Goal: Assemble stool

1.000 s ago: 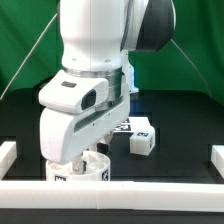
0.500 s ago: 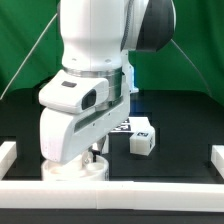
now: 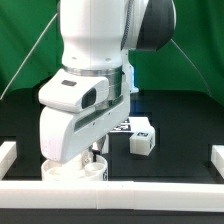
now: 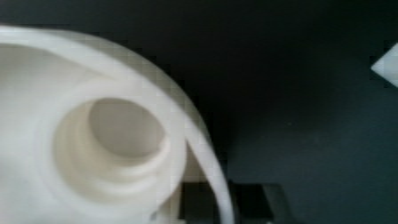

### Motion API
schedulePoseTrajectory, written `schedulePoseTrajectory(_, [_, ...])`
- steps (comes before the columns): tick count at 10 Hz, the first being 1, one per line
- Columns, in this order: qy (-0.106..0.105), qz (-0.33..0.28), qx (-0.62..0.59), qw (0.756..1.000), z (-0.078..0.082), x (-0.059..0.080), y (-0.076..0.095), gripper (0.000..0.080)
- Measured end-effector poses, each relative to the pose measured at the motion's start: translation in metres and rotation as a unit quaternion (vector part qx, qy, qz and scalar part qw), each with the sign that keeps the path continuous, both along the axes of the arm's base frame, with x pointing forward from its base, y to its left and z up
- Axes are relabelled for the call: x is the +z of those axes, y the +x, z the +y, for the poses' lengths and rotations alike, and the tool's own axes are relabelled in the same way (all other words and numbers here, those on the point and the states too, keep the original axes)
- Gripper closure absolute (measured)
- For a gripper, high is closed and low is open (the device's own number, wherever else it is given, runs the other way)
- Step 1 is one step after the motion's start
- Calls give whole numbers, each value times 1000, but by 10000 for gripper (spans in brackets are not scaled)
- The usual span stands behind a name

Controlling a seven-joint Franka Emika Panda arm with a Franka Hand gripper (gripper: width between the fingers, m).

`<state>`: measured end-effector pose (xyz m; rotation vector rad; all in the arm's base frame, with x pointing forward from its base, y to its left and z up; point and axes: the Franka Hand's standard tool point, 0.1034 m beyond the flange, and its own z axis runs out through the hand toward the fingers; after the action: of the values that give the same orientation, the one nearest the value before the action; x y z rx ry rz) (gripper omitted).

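Wrist view: round hole (image 4: 121,125) in seat (image 4: 54,70)

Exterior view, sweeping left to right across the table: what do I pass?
In order: left rail → stool seat → loose leg → right rail.

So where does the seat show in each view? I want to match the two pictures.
Exterior view: the seat lies low in the picture, under the arm, just behind the front rail.
Wrist view: the seat is very near and fills much of the picture, with a round hollow in it.
Shared landmark: the black table around the seat.
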<state>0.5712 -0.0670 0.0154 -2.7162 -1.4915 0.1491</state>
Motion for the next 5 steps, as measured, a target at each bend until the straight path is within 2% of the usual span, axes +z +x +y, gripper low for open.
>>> schedulePoseTrajectory(2, [0, 0, -1, 1000, 3, 0, 1, 767])
schedulePoseTrajectory(4, [2, 4, -24, 1000, 38, 2, 4, 767])
schedulePoseTrajectory(5, [2, 3, -26, 1000, 49, 2, 5, 767])
